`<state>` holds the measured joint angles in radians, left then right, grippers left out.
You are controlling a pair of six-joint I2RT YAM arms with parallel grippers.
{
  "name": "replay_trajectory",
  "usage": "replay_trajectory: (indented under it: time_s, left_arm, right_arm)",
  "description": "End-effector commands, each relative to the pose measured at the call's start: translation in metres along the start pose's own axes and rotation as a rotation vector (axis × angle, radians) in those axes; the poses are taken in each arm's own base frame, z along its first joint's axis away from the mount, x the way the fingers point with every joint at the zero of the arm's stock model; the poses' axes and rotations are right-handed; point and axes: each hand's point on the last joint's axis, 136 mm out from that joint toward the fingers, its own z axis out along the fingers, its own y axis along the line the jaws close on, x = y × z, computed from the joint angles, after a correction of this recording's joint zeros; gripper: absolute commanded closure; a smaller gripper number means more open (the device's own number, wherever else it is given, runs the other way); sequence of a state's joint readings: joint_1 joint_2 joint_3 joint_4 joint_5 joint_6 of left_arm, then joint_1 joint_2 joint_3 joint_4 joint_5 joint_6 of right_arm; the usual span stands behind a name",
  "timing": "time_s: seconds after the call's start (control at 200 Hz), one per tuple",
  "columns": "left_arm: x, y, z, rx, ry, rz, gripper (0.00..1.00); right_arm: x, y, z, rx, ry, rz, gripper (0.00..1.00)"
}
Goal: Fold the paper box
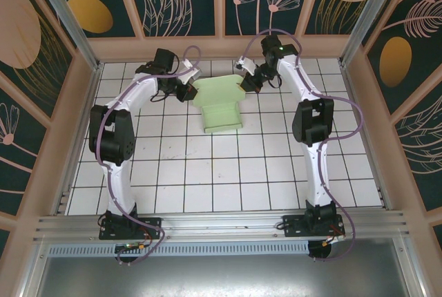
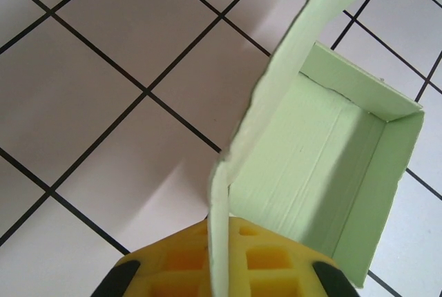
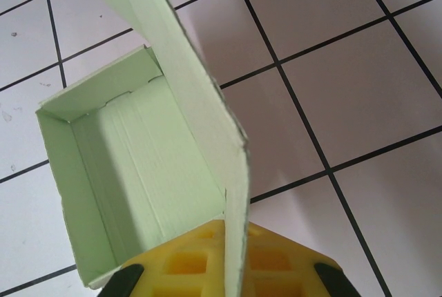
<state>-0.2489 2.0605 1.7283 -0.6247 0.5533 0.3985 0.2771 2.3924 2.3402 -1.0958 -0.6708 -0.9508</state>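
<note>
Yellow-padded left tool (image 2: 219, 266) and right tool (image 3: 236, 264) each pinch a paper box (image 2: 324, 166) flap, tips cropped.

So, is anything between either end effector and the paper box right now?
Nothing visible stands between them. The left end effector and the right end effector each grip the paper box directly by a raised side flap.
</note>
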Motion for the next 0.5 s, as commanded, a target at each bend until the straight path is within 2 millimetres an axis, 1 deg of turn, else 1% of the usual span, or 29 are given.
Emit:
replay_trajectory:
  time_s: [0.0,0.165,0.28,0.285,0.29,0.295,0.3,0.31,0.355,0.45,0.495]
  left_arm:
    - [-0.006,-0.004,0.001,0.014,-0.004,-0.002,1.0]
    - [-0.016,-0.005,-0.003,0.001,-0.04,-0.029,1.0]
    - [-0.024,0.002,-0.001,-0.037,-0.064,-0.079,1.0]
    - [-0.025,0.002,-0.002,-0.037,-0.065,-0.079,1.0]
    - [-0.025,0.002,-0.001,-0.036,-0.066,-0.083,1.0]
    - [-0.026,0.002,-0.001,-0.036,-0.067,-0.085,1.0]
    - [-0.026,0.002,-0.001,-0.038,-0.068,-0.088,1.0]
    - [-0.026,0.003,-0.001,-0.039,-0.069,-0.094,1.0]
    - [-0.03,0.004,0.0,-0.05,-0.082,-0.114,1.0]
    - [-0.041,0.006,-0.002,-0.09,-0.118,-0.147,1.0]
    - [-0.047,0.005,-0.004,-0.105,-0.139,-0.156,1.0]
  right_arm:
    - [-0.017,0.008,-0.017,0.037,-0.018,-0.012,1.0]
    - [-0.018,-0.003,-0.019,0.126,-0.023,0.039,1.0]
    - [-0.022,-0.007,-0.025,0.209,-0.058,0.082,1.0]
    - [-0.025,-0.009,-0.027,0.222,-0.07,0.076,1.0]
    - [-0.021,-0.008,-0.025,0.219,-0.06,0.086,1.0]
    - [-0.025,-0.01,-0.027,0.232,-0.071,0.079,1.0]
    - [-0.022,-0.008,-0.026,0.229,-0.064,0.089,1.0]
    - [-0.027,-0.011,-0.029,0.25,-0.08,0.081,1.0]
    - [-0.028,-0.012,-0.031,0.296,-0.091,0.1,1.0]
    - [-0.033,-0.02,-0.036,0.409,-0.117,0.196,1.0]
    - [-0.037,-0.021,-0.037,0.449,-0.129,0.241,1.0]
